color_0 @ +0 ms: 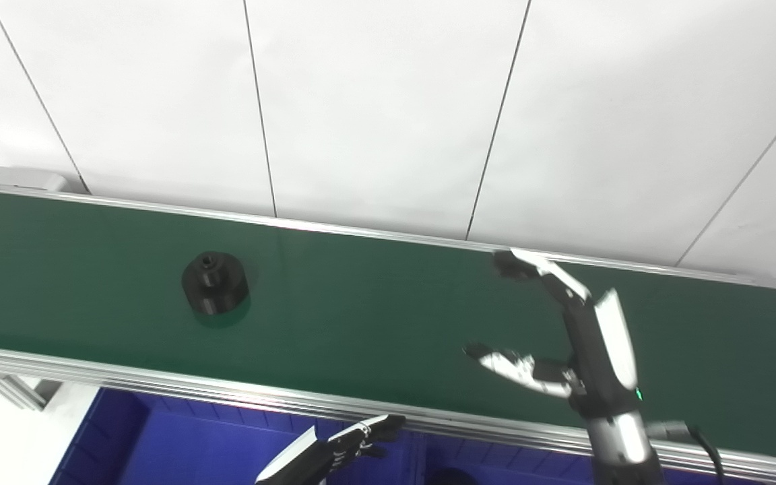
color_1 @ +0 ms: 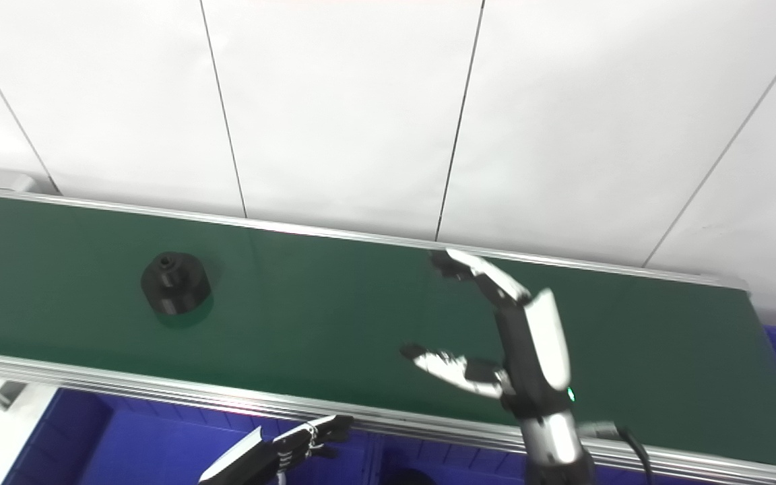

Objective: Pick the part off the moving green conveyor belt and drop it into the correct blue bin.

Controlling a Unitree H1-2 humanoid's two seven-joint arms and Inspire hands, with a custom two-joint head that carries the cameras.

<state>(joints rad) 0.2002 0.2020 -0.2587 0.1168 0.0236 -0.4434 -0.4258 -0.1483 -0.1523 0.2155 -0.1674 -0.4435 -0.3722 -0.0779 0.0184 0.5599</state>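
One black part, a round piece with a small raised hub on top, sits on the green conveyor belt toward its left end, well apart from both hands. Right of centre, the right hand is raised over the belt with fingers and thumb partly open, holding nothing; its fingers reach toward the far rail while the thumb points left. On the near side, below the belt's metal edge, the left hand shows only partly at the bottom of the view, fingers curled loosely, and whether it grips anything cannot be told. Under that hand lie blue bins; the left one shows only bare blue floor, and a dark rounded object peeks from the next bin at the bottom edge, too cut off to identify.
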